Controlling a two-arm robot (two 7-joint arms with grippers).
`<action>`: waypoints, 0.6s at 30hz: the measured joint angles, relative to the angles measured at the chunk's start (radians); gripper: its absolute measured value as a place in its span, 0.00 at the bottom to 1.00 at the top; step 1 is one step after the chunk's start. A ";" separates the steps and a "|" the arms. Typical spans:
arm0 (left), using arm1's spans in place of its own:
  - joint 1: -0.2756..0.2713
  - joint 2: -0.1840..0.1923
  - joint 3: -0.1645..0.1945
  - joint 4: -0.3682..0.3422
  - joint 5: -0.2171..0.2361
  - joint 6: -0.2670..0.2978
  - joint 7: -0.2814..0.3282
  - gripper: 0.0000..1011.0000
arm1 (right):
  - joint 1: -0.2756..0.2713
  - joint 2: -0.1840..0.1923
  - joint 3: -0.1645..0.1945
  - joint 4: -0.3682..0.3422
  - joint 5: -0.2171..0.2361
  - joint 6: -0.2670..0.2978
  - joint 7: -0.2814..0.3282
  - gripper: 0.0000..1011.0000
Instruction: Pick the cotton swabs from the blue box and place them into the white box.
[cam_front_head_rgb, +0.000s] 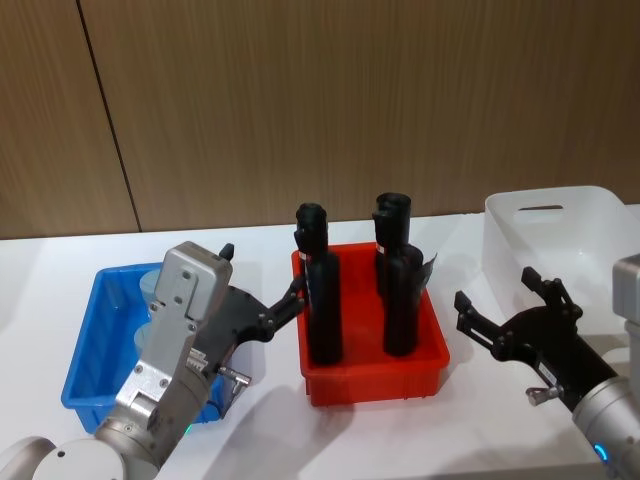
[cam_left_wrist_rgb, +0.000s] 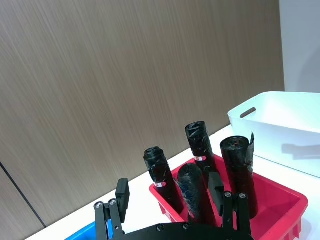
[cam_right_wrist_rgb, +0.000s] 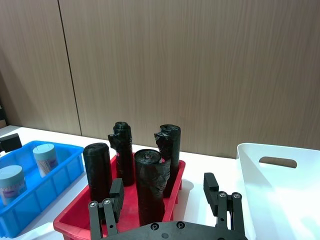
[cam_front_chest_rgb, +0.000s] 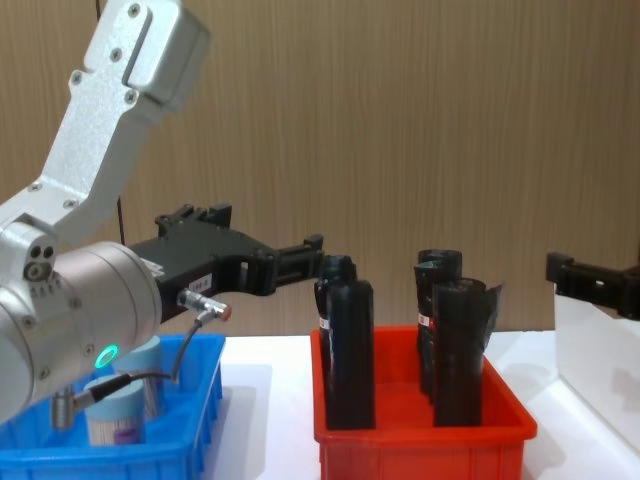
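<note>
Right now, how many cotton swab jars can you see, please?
2: one jar and another, both in the blue box; the left arm may hide others.

A smooth white tabletop (cam_front_head_rgb: 40, 290) carries three containers in a row. On the robot's left sits a shallow bright blue rectangular plastic box (cam_front_head_rgb: 85, 330). In the middle, near it but apart, stands a red rectangular plastic bin (cam_front_head_rgb: 375, 380). On the right, farther back, is a white translucent plastic box (cam_front_head_rgb: 500, 250).
</note>
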 joint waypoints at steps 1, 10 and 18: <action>0.000 0.000 0.000 0.000 0.000 0.000 0.000 0.99 | 0.000 0.000 0.000 0.000 0.000 0.000 0.000 0.99; 0.000 0.000 0.000 0.000 0.000 0.000 0.000 0.99 | 0.000 0.000 0.000 0.000 0.000 0.000 0.000 0.99; 0.000 0.000 0.000 0.000 0.000 0.000 0.000 0.99 | 0.000 0.000 0.000 0.000 0.000 0.000 0.000 0.99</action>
